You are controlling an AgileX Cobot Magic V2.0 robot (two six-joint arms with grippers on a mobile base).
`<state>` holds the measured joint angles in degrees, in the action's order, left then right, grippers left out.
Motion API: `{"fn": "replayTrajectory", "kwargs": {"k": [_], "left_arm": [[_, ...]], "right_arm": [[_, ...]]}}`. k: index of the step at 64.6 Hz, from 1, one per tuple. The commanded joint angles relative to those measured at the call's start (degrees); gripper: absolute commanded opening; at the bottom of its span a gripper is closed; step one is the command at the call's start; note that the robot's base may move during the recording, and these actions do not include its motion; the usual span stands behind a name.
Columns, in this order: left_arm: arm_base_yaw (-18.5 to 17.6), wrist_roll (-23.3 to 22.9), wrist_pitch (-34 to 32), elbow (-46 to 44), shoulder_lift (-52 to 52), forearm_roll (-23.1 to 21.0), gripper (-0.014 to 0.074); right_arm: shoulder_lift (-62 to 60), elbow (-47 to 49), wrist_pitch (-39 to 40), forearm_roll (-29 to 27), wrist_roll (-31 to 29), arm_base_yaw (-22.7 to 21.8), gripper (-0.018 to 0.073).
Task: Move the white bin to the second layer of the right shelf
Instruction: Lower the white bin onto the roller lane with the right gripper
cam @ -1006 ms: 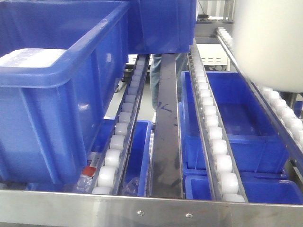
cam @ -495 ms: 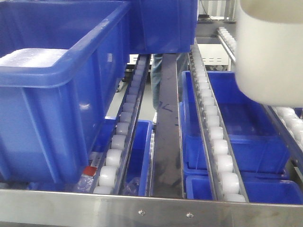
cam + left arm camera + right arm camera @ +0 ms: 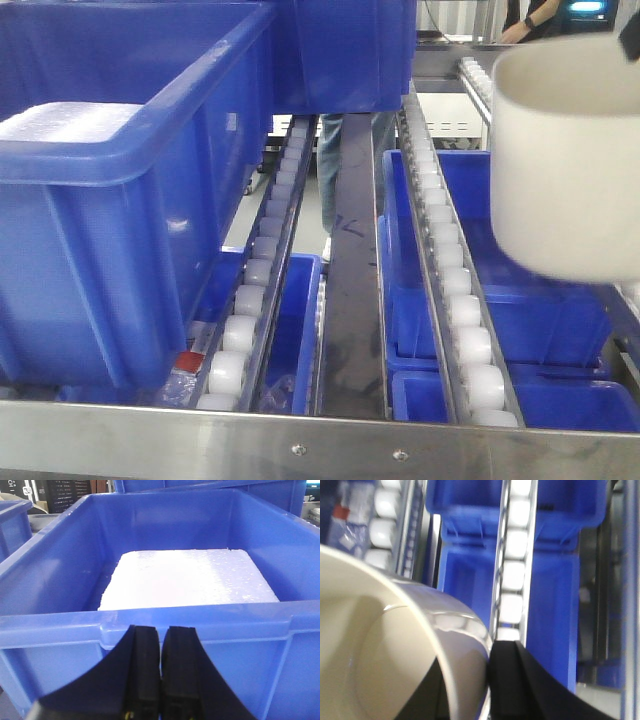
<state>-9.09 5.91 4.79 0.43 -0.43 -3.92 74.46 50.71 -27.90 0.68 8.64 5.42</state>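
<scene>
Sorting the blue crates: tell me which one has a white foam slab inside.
The big blue crate at front left on the roller rails, right before the left gripper. Its white foam slab covers the floor; the lower right crates look empty.

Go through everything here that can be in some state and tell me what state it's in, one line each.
white bin: held in the air above the roller rails, mouth up, looks empty.
right gripper: shut on the white bin's rim, one finger inside, one outside.
left gripper: shut, holding nothing, in front of the blue crate.
blue crate: open-topped, holds a white foam slab.
right shelf second layer: white bin not yet resting on its rollers.
</scene>
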Motion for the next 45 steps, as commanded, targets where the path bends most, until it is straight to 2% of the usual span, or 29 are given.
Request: {"fn": "replayTrajectory", "kwargs": {"k": [1, 45], "left_arm": [[-0.2, -0.2, -4.8, 2.1, -0.8, -0.3, 0.0085], [-0.2, -0.2, -4.8, 2.1, -0.8, -0.3, 0.0085]], "right_arm": [[0.2, 2.2, 4.1, -0.2, -0.1, -0.3, 0.0048], [8.3, 2.2, 6.7, -0.2, -0.1, -0.3, 0.0048]]}}
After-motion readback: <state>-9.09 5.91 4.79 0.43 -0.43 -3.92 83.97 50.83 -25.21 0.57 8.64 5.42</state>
